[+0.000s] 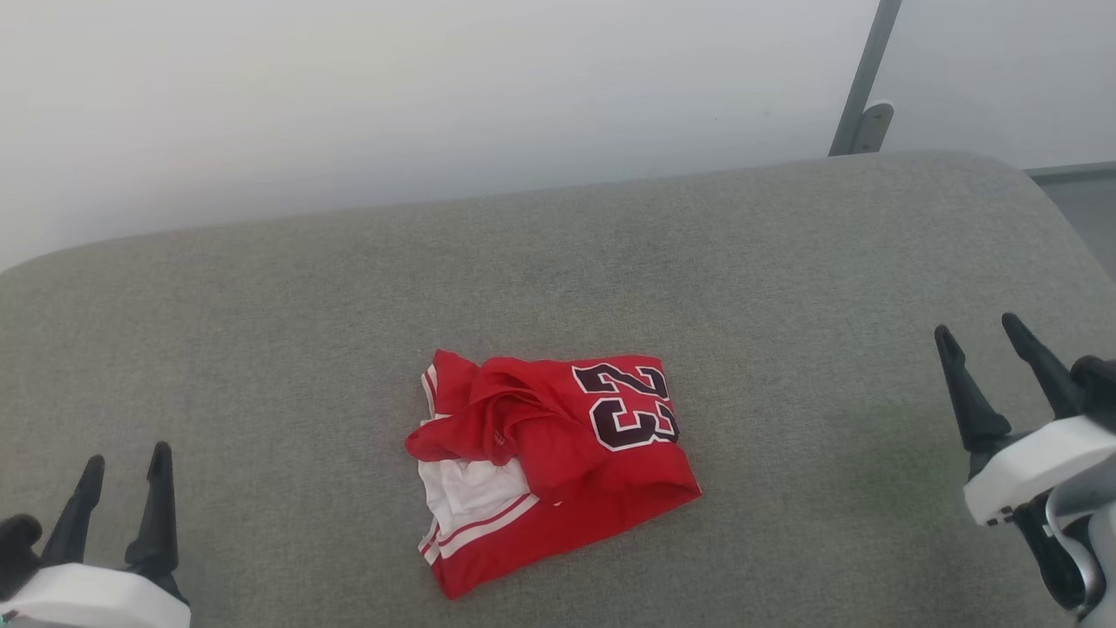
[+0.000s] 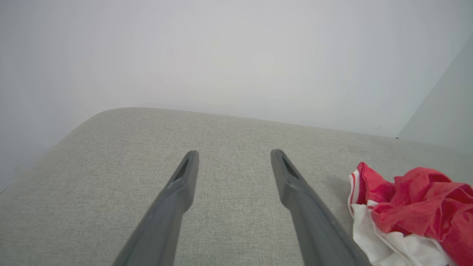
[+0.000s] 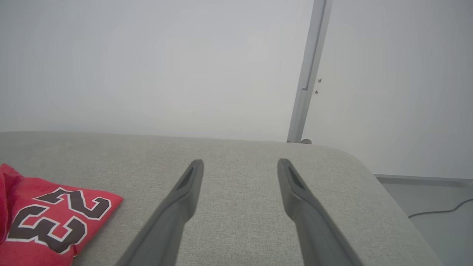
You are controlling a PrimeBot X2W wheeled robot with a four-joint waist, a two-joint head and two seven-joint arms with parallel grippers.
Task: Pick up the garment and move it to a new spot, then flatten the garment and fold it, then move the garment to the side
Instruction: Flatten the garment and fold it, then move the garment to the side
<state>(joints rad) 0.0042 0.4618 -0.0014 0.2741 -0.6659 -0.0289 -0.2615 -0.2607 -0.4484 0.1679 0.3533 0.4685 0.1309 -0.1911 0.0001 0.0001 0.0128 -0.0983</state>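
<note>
1. The garment (image 1: 554,458) lies as a compact, rumpled bundle near the middle of the grey fabric-covered surface (image 1: 785,262), touching neither pincer. Its "23" faces up at the far right corner. The loose red folds and the white inside are on its left half.
2. Your left pincer (image 1: 126,460) sits at the near left with its fingers spread and nothing between them. Your right pincer (image 1: 976,327) sits at the right, also spread and empty.
3. The bundle lies between the two arms, so a reach from either side has to travel inward. It is to the right of the left pincer, and to the left of and nearer you than the right one.
4. The bundle's longer side seems to run left to right, tilted so that the right end lies further from you.
5. The left arm looks slightly nearer. In its wrist view the crumpled white-and-red edge sits just beside its right finger. In the right wrist view the numbered corner lies well off to the left.
6. This scene fits either a heap waiting to be lifted or a rough fold not yet shifted aside. One moment will not tell you which.
7. The surface is padded, with rounded corners. Behind it are a plain pale wall and a grey upright post (image 1: 863,78) at the far right. A dark cable (image 3: 439,211) lies on the floor past the right end.
</note>
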